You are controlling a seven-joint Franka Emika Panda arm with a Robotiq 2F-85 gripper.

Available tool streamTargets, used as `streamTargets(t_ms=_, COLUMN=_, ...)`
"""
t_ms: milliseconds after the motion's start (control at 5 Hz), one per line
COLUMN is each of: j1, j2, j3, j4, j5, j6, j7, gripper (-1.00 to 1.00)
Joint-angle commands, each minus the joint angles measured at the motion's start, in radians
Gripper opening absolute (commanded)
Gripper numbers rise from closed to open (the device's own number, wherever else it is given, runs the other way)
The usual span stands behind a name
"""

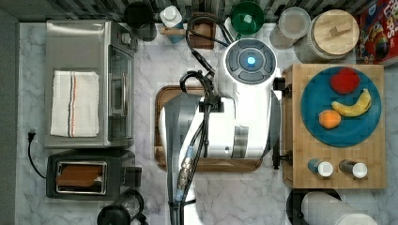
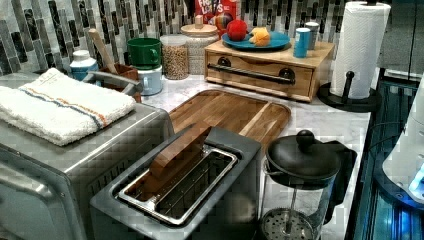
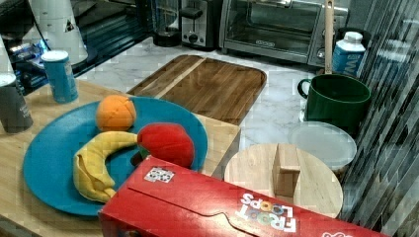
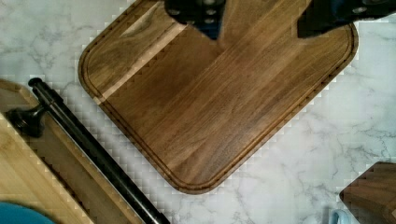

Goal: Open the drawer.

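Note:
The drawer (image 2: 260, 75) is the front of a light wooden box (image 1: 293, 136). In the left view it sits flush with the box, a black bar handle (image 2: 252, 73) running between its two knobs. In the wrist view the same handle (image 4: 88, 149) crosses one corner, with the drawer front (image 4: 70, 161) beneath it. My gripper (image 4: 261, 21) is open with nothing between its dark fingertips (image 4: 201, 14). It hovers over the walnut tray (image 4: 210, 102), apart from the handle. In the top view my white arm (image 1: 234, 117) covers most of that tray (image 1: 162, 93).
On the box stand a blue plate (image 1: 340, 136) of toy fruit and two shakers (image 1: 321, 168). A toaster oven (image 1: 84, 84) and a toaster (image 1: 87, 176) are at the top view's left, a paper towel roll (image 2: 357, 50) beside the box, and mugs and jars (image 1: 331, 35) along the wall.

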Motion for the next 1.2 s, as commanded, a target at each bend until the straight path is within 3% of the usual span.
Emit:
streamTargets(t_ms=200, j1=-0.001, j2=0.001, j3=0.0, j4=0.0, j5=0.0, j6=0.002, j7=-0.001, gripper=1.0)
streamTargets(t_ms=1000, j1=-0.046, j2=-0.012, j3=-0.032, j4=-0.205, j5=-0.077, j6=0.199, j7=-0.441, gripper=1.0)
streamTargets(t_ms=1200, j1=-0.071, j2=0.016, j3=-0.061, j4=-0.183, j5=-0.098, j6=0.202, j7=-0.598, gripper=1.0)
